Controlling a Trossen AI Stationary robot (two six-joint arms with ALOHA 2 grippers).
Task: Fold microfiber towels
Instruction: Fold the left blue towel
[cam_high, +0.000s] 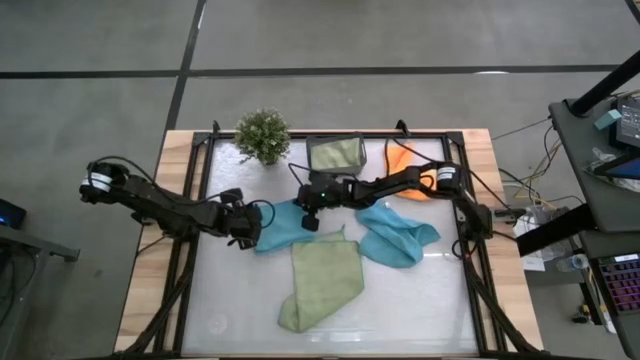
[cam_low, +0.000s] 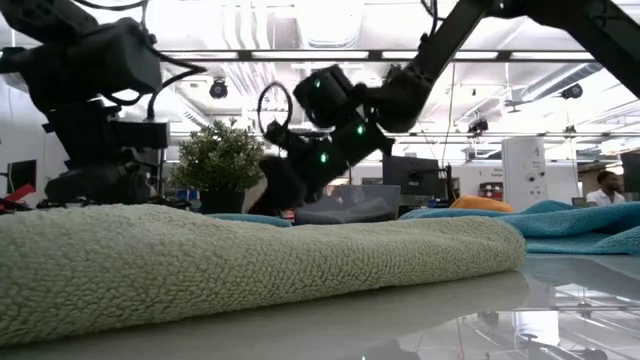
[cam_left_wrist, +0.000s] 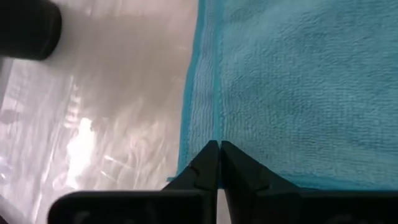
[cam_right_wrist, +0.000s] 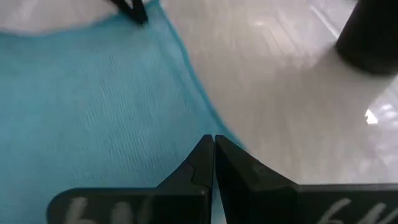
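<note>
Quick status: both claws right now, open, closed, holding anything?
Left claw: closed on the teal towel edge.
Right claw: closed on the same teal towel's other edge.

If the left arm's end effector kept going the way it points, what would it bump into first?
The teal towel: the left end effector is shut at its hem, so it would probably push across the cloth toward the right end effector.

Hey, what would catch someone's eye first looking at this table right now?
Both grippers meet at one teal towel left of the table's centre: the left gripper shut on its left edge, the right gripper shut on its far edge. In front lies a crumpled light green towel, with another teal towel to its right.
</note>
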